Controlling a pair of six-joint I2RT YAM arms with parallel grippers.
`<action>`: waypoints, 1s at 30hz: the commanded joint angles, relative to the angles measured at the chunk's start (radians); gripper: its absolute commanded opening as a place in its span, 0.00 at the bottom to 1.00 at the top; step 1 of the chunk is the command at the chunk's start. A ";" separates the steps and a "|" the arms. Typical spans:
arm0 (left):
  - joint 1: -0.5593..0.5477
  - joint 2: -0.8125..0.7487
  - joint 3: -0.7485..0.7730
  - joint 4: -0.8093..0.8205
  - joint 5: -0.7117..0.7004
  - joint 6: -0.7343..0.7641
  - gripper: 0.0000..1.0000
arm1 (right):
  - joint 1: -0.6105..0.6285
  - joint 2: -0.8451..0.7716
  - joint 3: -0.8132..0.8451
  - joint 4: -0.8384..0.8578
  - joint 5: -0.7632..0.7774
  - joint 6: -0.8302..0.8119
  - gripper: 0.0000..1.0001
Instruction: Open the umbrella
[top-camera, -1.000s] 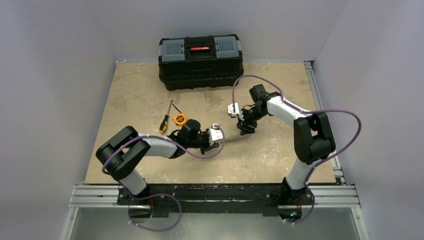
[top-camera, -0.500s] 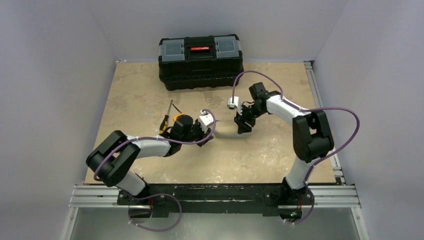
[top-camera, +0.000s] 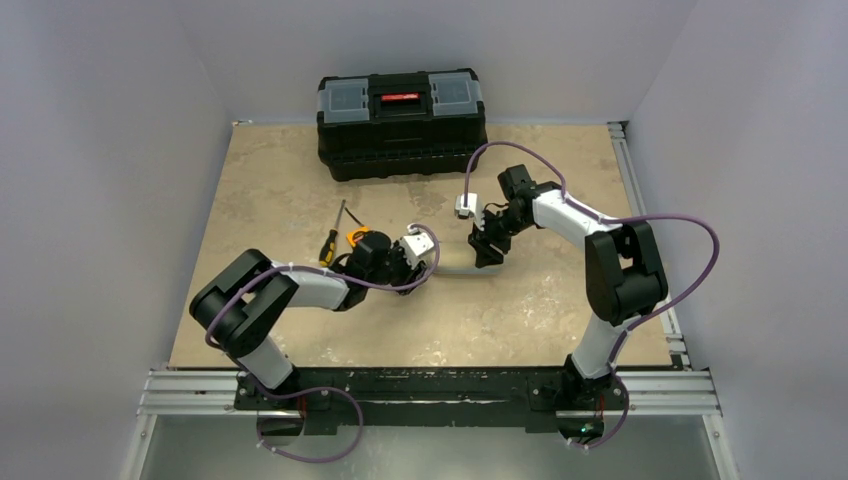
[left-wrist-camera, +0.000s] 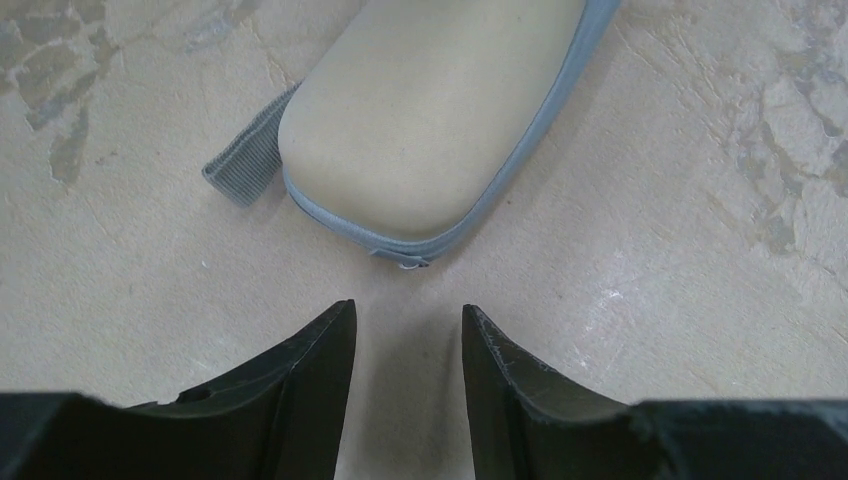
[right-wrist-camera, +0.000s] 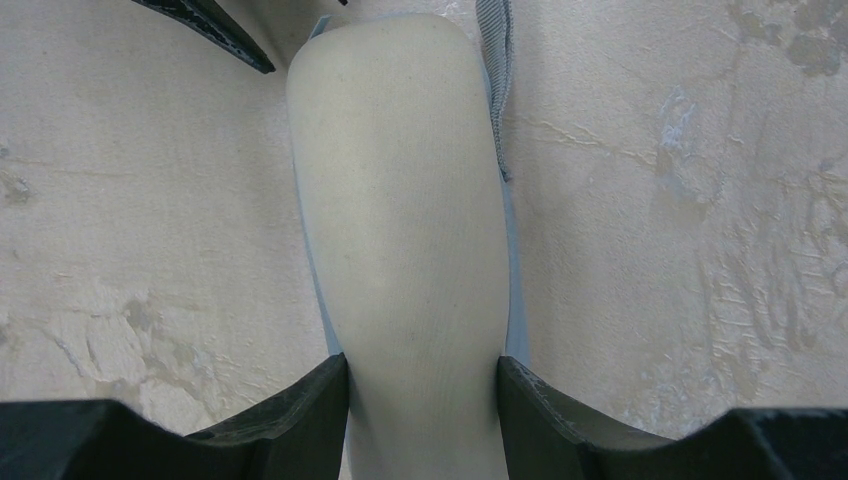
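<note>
**Umbrella lies sleeved on the tabletop, gripped at one end only**

At the left of the beige, stone-patterned tabletop (top-camera: 270, 180) lies a slim screwdriver with a yellow-and-black handle (top-camera: 329, 243). A small orange tape measure (top-camera: 357, 237) sits just beside it. A black plastic toolbox with a red latch and grey lid compartments (top-camera: 402, 125) stands at the back edge, well apart from both.

Next come the left jaws, low over the tabletop and pointing right. Their black fingertips (left-wrist-camera: 322, 345) stand partly spread with only bare surface between them. They hold nothing and stop just short of the nearest end of the compact umbrella (top-camera: 455, 264). It is folded inside its cream-beige fabric sleeve with pale blue-grey edging, and rests flat near the middle of the tabletop, lengthwise from left to right. A short grey ribbed strap (left-wrist-camera: 245, 165) pokes out beside its rounded left end (left-wrist-camera: 430, 110).

At the umbrella's right end the right jaws reach down from above. One black finger (right-wrist-camera: 315, 405) presses each side of the sleeve (right-wrist-camera: 405, 230), closed snugly on it.
</note>
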 joint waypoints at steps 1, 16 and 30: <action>0.005 0.010 0.040 0.097 0.062 0.118 0.44 | 0.002 0.034 -0.026 -0.085 0.051 -0.048 0.00; 0.006 0.044 0.127 0.027 0.091 0.117 0.21 | 0.013 -0.039 -0.078 0.061 0.125 -0.002 0.00; 0.029 -0.056 0.013 -0.073 0.142 0.017 0.10 | 0.008 -0.035 -0.081 0.077 0.115 0.025 0.00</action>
